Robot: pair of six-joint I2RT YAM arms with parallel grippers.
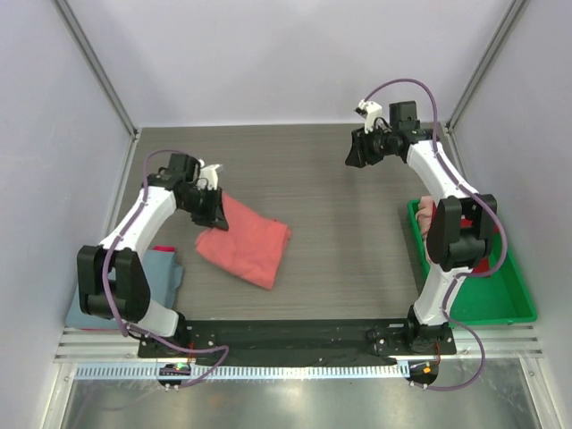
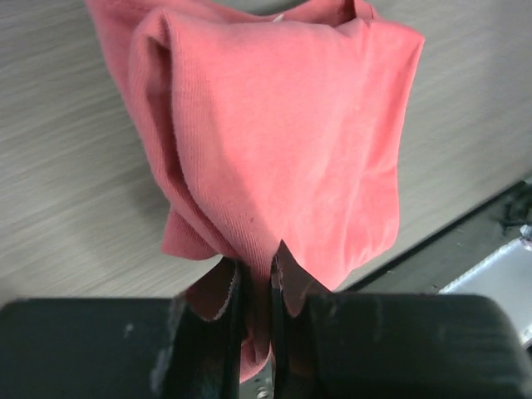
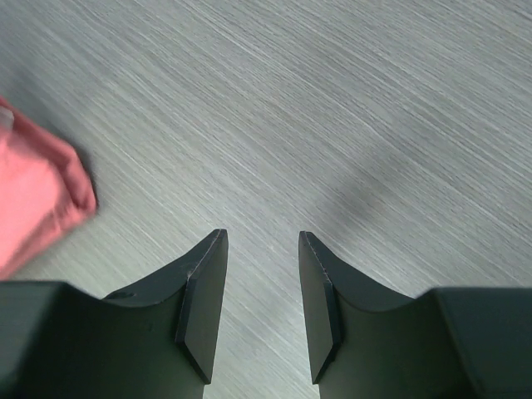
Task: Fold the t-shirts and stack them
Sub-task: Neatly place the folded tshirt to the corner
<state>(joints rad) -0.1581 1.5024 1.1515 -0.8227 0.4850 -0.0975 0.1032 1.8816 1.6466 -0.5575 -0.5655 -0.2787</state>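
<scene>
- salmon-red t-shirt [image 1: 248, 248]: plain, finely ribbed
- grey-blue t-shirt [image 1: 168, 268]: plain, dusty
- tray [image 1: 509, 299]: bright green
- table [image 1: 349, 232]: grey, fine wood-grain streaks
- arms [image 1: 147, 214]: white and black
- cables [image 1: 407, 80]: purple

At least four t-shirts are counted: one salmon-red t-shirt [image 1: 246, 246], one grey-blue t-shirt [image 1: 166, 268] and at least two reddish t-shirts [image 1: 427, 211], partly hidden. One green tray [image 1: 500, 290] and one worktop [image 1: 340, 206] are seen. Two end effectors are counted: the left end effector [image 2: 256, 270] and the right end effector [image 3: 262, 236].

The left gripper [image 2: 256, 268] is pinching the shirt [image 2: 283, 125], its arm bending forward; the right gripper [image 3: 262, 243] is hovering with jaws apart, arm extended.
</scene>
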